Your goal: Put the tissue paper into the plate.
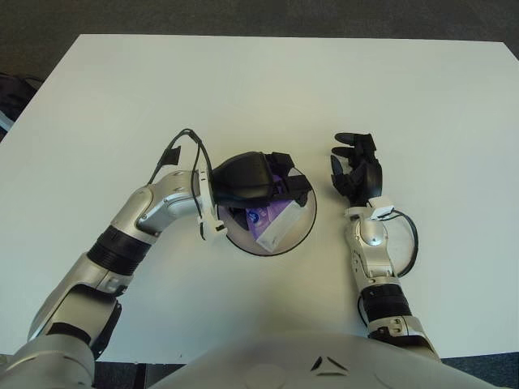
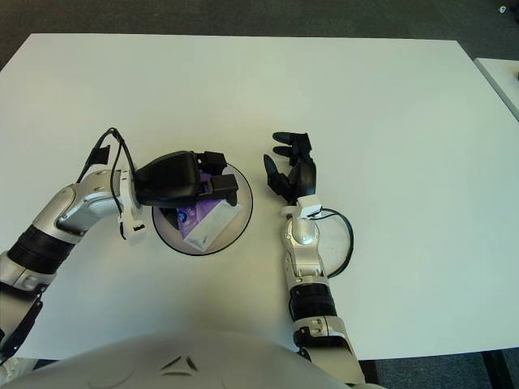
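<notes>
The tissue paper (image 1: 273,224), a purple and white pack, lies tilted inside the round dark-rimmed plate (image 1: 310,217) at the table's middle. My left hand (image 1: 288,188) hangs over the plate's far-left part. Its black fingers (image 1: 298,181) are curled on the pack's upper end, and the palm hides that end. In the right eye view the same pack (image 2: 203,224) shows under the left hand (image 2: 212,188) in the plate (image 2: 246,212). My right hand (image 1: 355,168) stands just right of the plate, fingers spread, holding nothing.
The white table (image 1: 268,89) stretches bare to the far edge and to both sides. A dark object (image 1: 11,93) sits off the table's left edge. The left forearm's cable (image 1: 182,142) loops up above the wrist.
</notes>
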`<state>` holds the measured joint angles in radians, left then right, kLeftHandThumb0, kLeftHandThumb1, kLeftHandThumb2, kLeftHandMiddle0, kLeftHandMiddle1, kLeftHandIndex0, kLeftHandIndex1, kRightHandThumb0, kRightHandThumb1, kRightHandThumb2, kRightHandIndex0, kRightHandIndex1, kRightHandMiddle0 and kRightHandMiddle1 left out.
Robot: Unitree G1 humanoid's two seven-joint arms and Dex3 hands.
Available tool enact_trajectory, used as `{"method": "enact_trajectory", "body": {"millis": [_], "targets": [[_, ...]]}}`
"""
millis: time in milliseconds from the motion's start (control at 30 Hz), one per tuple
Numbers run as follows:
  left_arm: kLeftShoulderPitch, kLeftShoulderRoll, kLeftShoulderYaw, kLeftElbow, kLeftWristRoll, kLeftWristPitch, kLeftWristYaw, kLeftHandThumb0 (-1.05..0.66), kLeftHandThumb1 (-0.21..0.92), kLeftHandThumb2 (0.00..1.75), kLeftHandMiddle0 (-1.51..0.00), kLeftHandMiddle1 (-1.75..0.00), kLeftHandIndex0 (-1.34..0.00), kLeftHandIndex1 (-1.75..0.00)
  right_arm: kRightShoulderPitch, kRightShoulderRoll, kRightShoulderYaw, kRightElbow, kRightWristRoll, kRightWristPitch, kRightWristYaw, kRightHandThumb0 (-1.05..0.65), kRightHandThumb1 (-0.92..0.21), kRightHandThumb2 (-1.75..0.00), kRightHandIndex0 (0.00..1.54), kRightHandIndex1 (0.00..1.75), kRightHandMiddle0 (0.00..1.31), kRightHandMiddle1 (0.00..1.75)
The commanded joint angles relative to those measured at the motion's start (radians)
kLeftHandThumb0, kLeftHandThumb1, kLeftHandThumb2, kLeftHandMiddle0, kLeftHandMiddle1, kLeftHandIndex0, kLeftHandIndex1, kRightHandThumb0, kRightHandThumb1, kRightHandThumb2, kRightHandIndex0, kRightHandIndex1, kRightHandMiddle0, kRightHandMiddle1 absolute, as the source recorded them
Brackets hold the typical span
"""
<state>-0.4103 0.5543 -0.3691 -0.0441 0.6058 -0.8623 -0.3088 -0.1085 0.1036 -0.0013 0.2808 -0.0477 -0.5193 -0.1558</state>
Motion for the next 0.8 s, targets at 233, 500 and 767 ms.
{"method": "enact_trajectory", "body": {"millis": [233,500,767], "targets": [[0.030,-0.025,0.028,0.080,0.111,-0.050,0.150,0.00,0.19,1.44,-0.74,-1.66,-0.47,-1.75,0.181,0.003,-0.010,0.214,0.007,0.035,0.009,0.34,-0.92,-0.32,0.42,1.51,0.20,1.28],[0.031,-0.064,0.046,0.129,0.164,-0.099,0.309,0.00,0.29,1.33,-0.63,-1.72,-0.43,-1.70,0.183,0.006,-0.008,0.224,0.001,0.015,0.003,0.34,-0.92,-0.32,0.41,1.52,0.18,1.27],[0.021,-0.050,0.040,0.139,0.156,-0.101,0.310,-0.17,0.81,0.66,-0.31,-1.45,-0.18,-1.72,0.185,0.009,-0.005,0.241,-0.011,-0.032,-0.010,0.34,-0.92,-0.36,0.36,1.57,0.14,1.31]]}}
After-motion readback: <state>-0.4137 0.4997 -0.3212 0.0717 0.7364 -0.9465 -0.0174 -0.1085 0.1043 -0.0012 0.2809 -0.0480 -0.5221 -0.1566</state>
